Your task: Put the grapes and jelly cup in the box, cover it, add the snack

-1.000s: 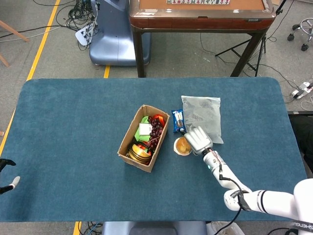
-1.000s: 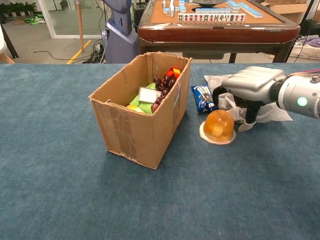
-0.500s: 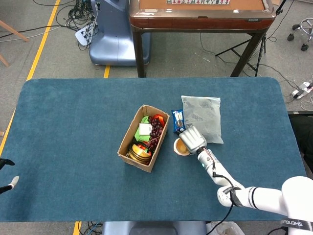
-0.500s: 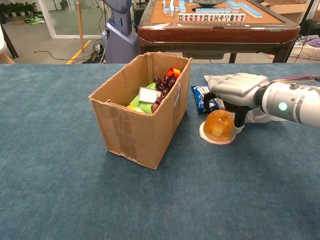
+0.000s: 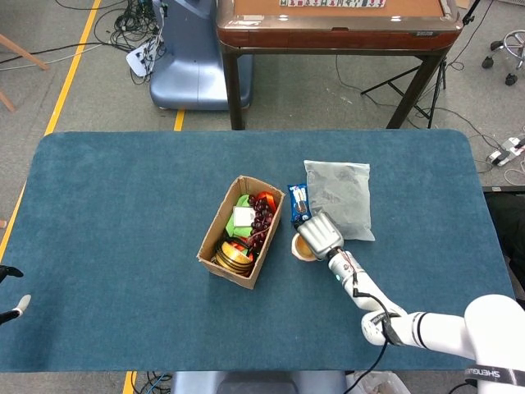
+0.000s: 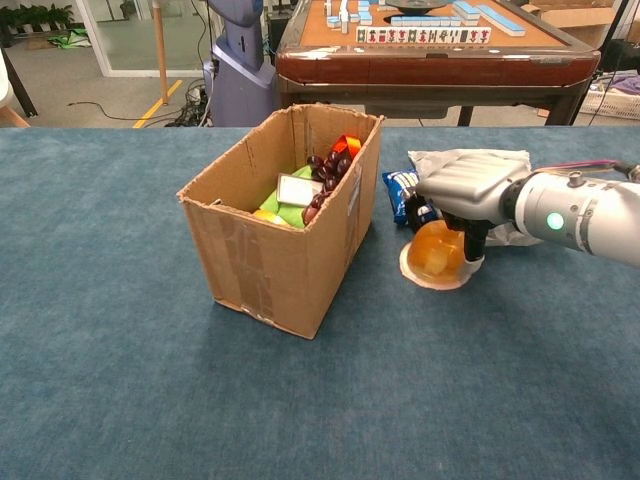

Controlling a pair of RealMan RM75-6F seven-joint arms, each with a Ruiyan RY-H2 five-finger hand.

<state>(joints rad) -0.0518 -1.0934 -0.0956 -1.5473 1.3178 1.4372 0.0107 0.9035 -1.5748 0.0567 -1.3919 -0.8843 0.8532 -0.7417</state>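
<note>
A wide table [image 5: 123, 213] covered in dark teal felt fills most of the head view, its corners rounded. Near the centre stands an open cardboard box [image 5: 240, 231], holding dark purple grapes [image 5: 262, 215] along its 3 o'clock wall, together with green packets, a white card, an orange ribbon and a gold tin. Just beside the box at 3 o'clock sits the jelly cup [image 6: 436, 254], an orange dome resting on its flat lid on the felt. The right hand [image 6: 466, 187] is cupped over the top of the jelly cup, fingers [image 6: 474, 242] reaching down its far side and touching it; whether it truly grips the cup cannot be told. At 12 o'clock from the cup lies a small blue snack packet [image 5: 299, 203], and beside that, toward 2 o'clock, a grey plastic bag [image 5: 339, 199] lies flat. The left hand [image 5: 12, 295] shows only at the table's 9 o'clock edge, low in the head view, dark fingers apart and holding nothing.

Beyond the table's far edge is a grey concrete floor with a yellow line [image 5: 72, 66], tangled cables, a blue-grey machine base [image 5: 193, 61], and a wooden game table [image 5: 336, 20] on dark legs, its top set with rows of tiles.
</note>
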